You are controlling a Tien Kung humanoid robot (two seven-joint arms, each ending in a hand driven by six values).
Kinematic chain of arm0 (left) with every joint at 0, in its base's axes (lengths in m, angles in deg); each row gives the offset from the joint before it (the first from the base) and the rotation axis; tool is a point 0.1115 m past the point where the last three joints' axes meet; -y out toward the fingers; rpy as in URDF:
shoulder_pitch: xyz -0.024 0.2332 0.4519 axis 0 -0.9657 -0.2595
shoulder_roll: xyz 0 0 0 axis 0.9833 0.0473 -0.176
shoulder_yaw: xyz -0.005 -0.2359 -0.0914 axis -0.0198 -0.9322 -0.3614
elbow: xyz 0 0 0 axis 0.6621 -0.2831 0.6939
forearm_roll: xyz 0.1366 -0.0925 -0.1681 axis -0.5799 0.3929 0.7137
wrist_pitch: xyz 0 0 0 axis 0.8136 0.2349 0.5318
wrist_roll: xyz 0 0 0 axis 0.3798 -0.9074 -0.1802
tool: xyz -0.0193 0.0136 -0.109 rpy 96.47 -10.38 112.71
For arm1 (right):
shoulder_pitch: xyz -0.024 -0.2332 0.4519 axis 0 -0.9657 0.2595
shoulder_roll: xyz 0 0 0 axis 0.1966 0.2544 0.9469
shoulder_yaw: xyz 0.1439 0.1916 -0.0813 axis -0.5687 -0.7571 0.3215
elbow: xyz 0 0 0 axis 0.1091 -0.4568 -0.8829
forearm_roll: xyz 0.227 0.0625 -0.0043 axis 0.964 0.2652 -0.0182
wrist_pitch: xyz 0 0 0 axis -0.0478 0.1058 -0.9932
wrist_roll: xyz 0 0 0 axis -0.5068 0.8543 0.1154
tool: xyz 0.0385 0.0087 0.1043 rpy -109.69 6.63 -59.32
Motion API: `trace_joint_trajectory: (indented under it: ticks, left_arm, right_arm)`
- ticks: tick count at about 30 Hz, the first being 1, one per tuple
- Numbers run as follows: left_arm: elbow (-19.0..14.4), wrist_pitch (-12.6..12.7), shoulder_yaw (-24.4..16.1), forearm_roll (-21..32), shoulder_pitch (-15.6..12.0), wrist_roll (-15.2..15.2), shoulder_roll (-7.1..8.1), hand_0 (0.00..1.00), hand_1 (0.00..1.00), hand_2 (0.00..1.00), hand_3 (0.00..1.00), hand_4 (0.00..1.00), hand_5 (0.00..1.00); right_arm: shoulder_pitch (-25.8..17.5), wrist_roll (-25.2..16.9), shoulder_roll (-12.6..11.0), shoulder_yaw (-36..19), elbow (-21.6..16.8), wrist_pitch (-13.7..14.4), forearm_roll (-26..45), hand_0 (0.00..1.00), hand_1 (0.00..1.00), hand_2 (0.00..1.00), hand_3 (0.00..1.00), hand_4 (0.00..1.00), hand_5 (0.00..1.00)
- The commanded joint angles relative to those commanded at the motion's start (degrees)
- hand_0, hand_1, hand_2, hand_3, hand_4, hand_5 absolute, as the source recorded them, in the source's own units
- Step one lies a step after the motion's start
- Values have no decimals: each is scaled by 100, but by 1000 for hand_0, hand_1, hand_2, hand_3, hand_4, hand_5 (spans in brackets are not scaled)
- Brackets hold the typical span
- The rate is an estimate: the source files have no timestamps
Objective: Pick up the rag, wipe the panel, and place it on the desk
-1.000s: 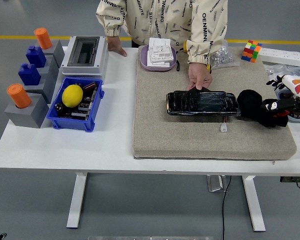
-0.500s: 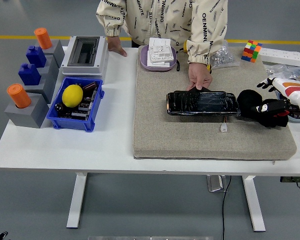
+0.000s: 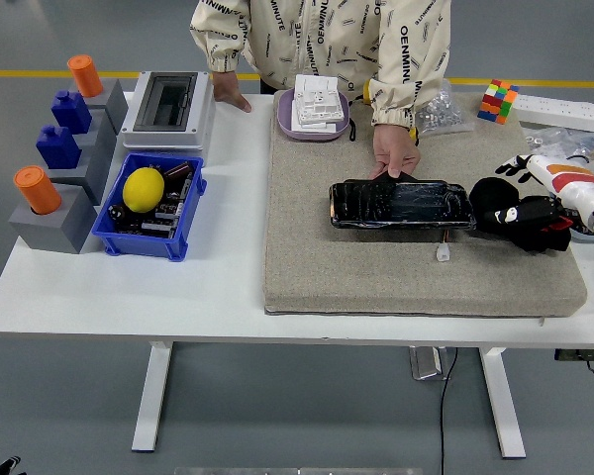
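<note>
A black panel (image 3: pixel 401 204) lies on the grey felt mat (image 3: pixel 376 267). The person's hand (image 3: pixel 394 150) holds its far edge. A black rag (image 3: pixel 492 201) sits crumpled on the mat just right of the panel. My right hand (image 3: pixel 531 216) comes in from the right edge and rests against the rag's right side. Black hand and black rag blend together, so the grasp is unclear. The white forearm (image 3: pixel 572 184) slopes down to the right. My left arm does not show.
On the left are a blue bin (image 3: pixel 148 206) with a lemon, grey blocks with orange and blue pegs (image 3: pixel 54 178), and a grey box (image 3: pixel 168 104). A purple tray (image 3: pixel 315 111) sits on the mat's back left corner. A colour cube (image 3: pixel 499 101) and small parts lie at the back right.
My right forearm has swung left. The rag, the panel and the person's hands have stayed where they were.
</note>
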Motion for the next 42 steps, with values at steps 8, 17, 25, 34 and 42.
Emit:
trace_joint_trajectory:
  ticks: [8, 17, 25, 34, 42]
  left_arm:
    - [0, 3, -18, -12, -12, -3, 11, 724, 716, 767, 626, 692, 579]
    - [0, -4, -1, -3, -19, 4, -7, 723, 716, 767, 626, 693, 578]
    - [0, -5, 20, 1, -25, 6, -10, 724, 716, 767, 626, 693, 579]
    - [0, -5, 47, 10, -56, 1, -3, 724, 716, 767, 626, 693, 580]
    - [0, -5, 73, 9, -54, -2, -5, 725, 716, 767, 626, 693, 580]
  right_arm:
    - [-65, 18, -107, -23, -237, -4, 104, 760, 701, 764, 780, 998, 481]
    - [-126, -2, -82, -77, -124, 2, 259, 759, 701, 764, 780, 998, 489]
    - [-146, -28, -27, -220, 252, 35, 120, 759, 701, 764, 781, 998, 493]
    - [-249, -51, -36, -350, 452, 48, 77, 758, 700, 764, 781, 998, 493]
    - [-313, -60, 1, -406, 425, 53, 51, 758, 702, 764, 780, 998, 492]
